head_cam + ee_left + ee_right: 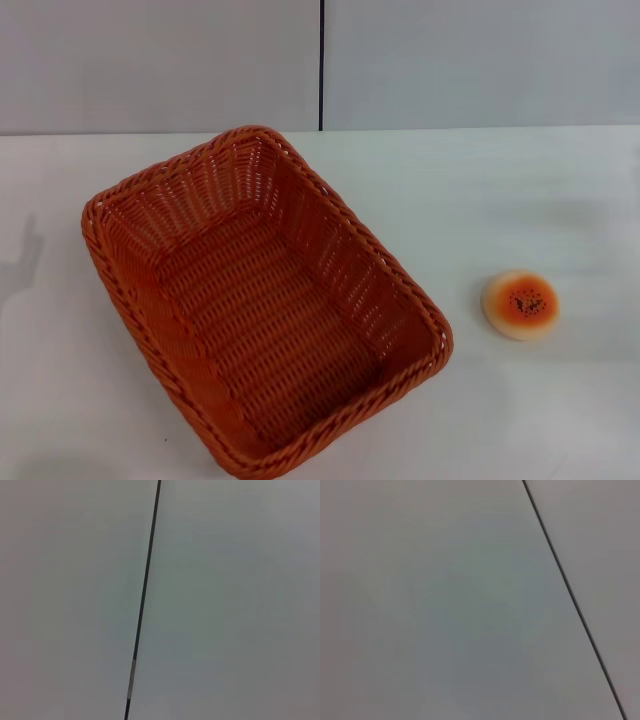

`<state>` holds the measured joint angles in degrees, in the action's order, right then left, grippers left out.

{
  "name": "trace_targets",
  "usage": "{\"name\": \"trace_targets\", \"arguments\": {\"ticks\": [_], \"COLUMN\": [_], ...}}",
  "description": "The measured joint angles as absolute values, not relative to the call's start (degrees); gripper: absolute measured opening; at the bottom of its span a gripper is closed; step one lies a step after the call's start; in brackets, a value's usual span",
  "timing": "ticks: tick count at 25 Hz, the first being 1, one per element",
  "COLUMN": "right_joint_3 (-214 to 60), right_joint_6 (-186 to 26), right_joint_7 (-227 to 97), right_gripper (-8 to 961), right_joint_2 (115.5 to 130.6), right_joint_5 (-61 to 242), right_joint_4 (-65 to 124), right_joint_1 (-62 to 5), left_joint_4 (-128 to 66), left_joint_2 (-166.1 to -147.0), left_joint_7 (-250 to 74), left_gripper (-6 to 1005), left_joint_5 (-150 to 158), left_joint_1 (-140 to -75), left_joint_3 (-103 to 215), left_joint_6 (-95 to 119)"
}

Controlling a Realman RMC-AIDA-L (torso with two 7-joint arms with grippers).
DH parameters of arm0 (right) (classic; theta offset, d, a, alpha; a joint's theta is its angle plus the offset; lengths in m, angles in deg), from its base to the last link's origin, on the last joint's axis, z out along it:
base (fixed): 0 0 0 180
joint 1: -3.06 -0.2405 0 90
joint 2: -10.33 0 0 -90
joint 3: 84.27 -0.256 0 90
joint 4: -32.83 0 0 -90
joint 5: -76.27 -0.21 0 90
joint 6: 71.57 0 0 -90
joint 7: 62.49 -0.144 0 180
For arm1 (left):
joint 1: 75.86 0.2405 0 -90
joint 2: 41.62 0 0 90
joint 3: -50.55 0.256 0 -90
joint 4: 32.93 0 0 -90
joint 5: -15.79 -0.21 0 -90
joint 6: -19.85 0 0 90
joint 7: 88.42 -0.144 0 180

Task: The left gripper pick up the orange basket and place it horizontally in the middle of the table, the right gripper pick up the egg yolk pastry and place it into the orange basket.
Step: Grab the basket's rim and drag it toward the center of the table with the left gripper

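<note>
The orange basket (265,305) sits upright on the table (520,190), turned at a slant so that one corner points toward the wall (160,60) behind and the opposite corner toward the near edge of the table. Its inside holds nothing; the woven floor and sloped sides show plainly under the braided rim. The egg yolk pastry (520,304) lies on the table to the right of the basket, close to its nearest corner, with its browned, seed-dotted top facing up. Beyond the basket, a dark vertical seam (321,65) splits the wall into two grey panels. Both wrist views show only such a pale panel crossed by a thin dark line (144,600) (572,600). Neither gripper appears in any view, so I cannot tell how their fingers stand.
</note>
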<state>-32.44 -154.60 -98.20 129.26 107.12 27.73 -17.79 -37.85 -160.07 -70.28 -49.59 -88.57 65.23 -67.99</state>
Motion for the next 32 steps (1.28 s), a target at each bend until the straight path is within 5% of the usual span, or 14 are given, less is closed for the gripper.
{"name": "trace_targets", "arguments": {"ticks": [20, 32], "right_joint_3": [-32.58, -33.00], "right_joint_6": [-154.42, -154.76], "right_joint_7": [-98.21, -98.46], "right_gripper": [474, 473], "right_joint_2": [129.18, 129.06], "right_joint_5": [107.12, 106.67], "right_joint_4": [27.75, 25.90], "right_joint_1": [-17.24, -15.18], "left_joint_4": [-35.25, 1.37], "left_joint_2": [-159.69, -159.68], "left_joint_7": [-67.67, -30.04], "left_gripper": [718, 718], "left_joint_5": [-51.40, -60.30], "left_joint_1": [-88.57, -89.76], "left_joint_3": [66.75, 83.36], "left_joint_6": [-69.58, -63.05]}}
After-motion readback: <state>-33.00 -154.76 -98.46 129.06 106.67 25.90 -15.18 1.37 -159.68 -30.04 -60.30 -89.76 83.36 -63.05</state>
